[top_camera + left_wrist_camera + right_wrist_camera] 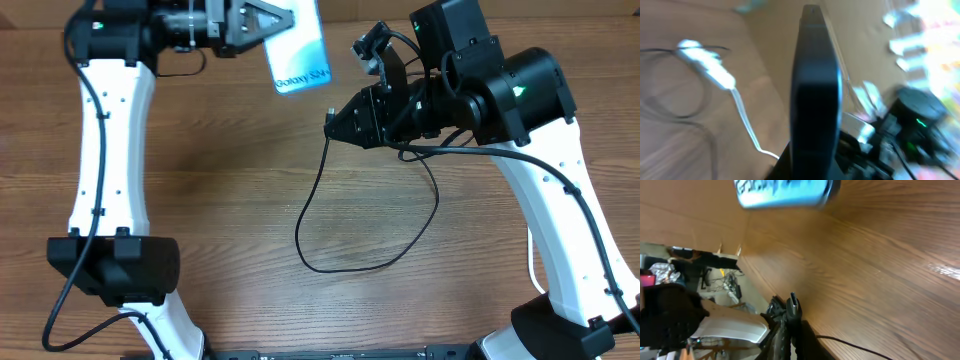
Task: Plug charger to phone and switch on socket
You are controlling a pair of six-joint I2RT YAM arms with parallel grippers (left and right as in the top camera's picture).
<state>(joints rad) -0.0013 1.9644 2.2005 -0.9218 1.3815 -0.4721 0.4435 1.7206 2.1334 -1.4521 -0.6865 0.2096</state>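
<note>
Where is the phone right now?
Overhead view, top middle: the phone is held by the left gripper, with the tip of the charger, in the right gripper, close below it.

This looked like a robotics lab: a white-and-black left robot arm point(105, 140) and matching right robot arm point(560, 190) stood at a brown wood-grain table point(220, 200), with tangled loose cables point(727, 282) beyond.

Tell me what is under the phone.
Bare wooden table shows beneath the phone, which the left gripper holds up. From overhead, the phone itself covers the patch directly below.

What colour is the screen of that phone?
The phone has a light blue screen; the overhead view shows it best.
</note>
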